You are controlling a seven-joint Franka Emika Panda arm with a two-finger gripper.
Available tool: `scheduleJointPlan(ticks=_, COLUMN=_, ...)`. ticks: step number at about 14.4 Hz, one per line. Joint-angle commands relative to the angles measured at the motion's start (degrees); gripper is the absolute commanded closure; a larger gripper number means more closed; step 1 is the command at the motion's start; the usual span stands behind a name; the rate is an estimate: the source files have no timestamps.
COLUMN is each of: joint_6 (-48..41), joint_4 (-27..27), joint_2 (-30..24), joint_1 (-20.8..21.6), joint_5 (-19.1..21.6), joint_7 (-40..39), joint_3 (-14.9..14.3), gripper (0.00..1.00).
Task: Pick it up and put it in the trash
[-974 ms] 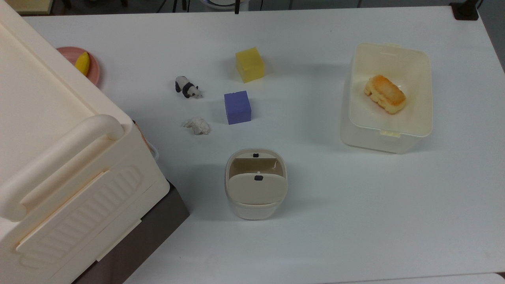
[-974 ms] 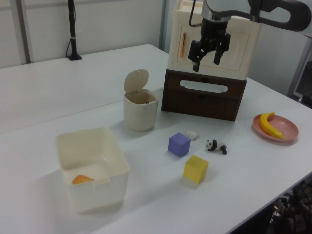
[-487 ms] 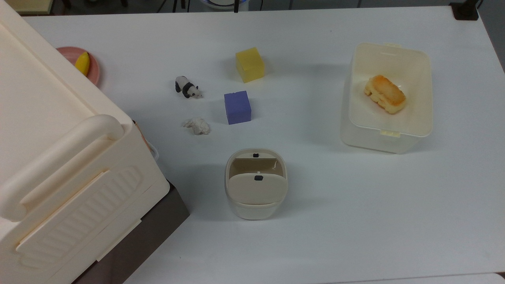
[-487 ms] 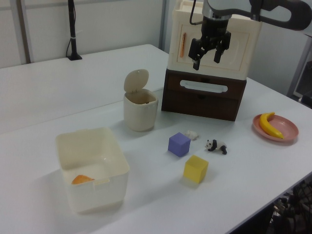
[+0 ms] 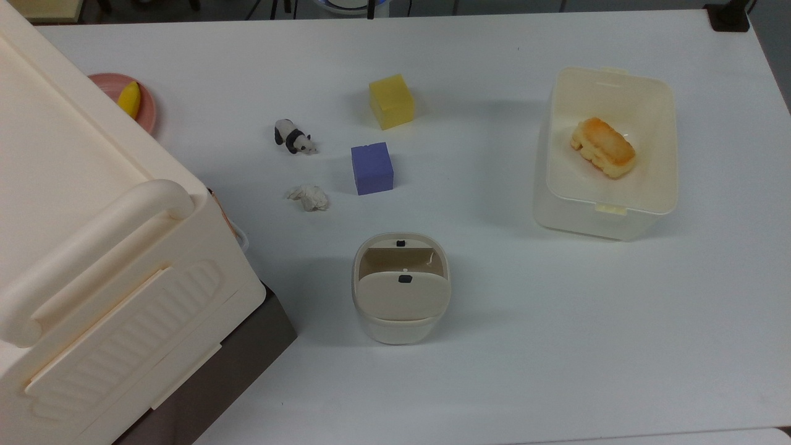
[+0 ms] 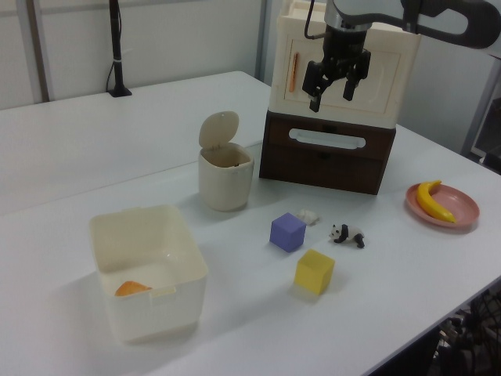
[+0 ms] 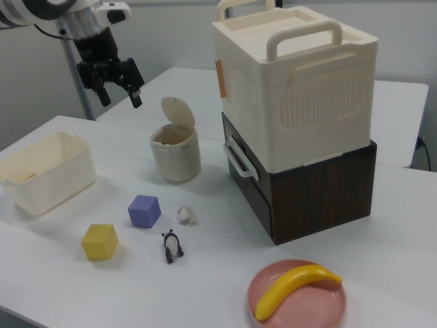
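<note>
Top view: I read no writing anywhere. The tissue wad (image 5: pixel 308 197) lies on the table (image 5: pixel 525 371), between the panda (image 5: pixel 294 136) and the open trash bin (image 5: pixel 401 287).

Left view: my gripper (image 6: pixel 333 88) hangs high, fingers apart, slightly higher than before.

Right view: tissue beside the purple cube (image 7: pixel 144 210).

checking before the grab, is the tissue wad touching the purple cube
Apart. The top view shows bare white table between the tissue wad and the purple cube.
</note>
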Motion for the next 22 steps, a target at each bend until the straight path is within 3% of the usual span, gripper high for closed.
scheduleJointPlan(ticks=1, joint_6=-2.0, joint_4=-0.1, joint_2=-0.1, joint_1=-0.1, joint_5=-0.2, joint_7=-0.4, joint_3=-0.3, gripper=0.00)
scheduleJointPlan(ticks=11, joint_6=4.1, joint_4=-0.2, joint_2=4.9, joint_1=-1.5, joint_5=-2.8, joint_7=-1.2, joint_3=-0.6, gripper=0.00)
scheduleJointPlan(ticks=18, joint_6=13.9, joint_4=-0.8, joint_2=12.2, joint_1=-2.1, joint_5=-5.4, joint_7=-1.7, joint_3=-0.5, gripper=0.00)
scheduleJointPlan(ticks=22, joint_6=15.6, joint_4=-4.5, joint_2=13.5, joint_1=-1.9, joint_5=-6.2, joint_7=-2.7, joint_3=-0.4, gripper=0.00)
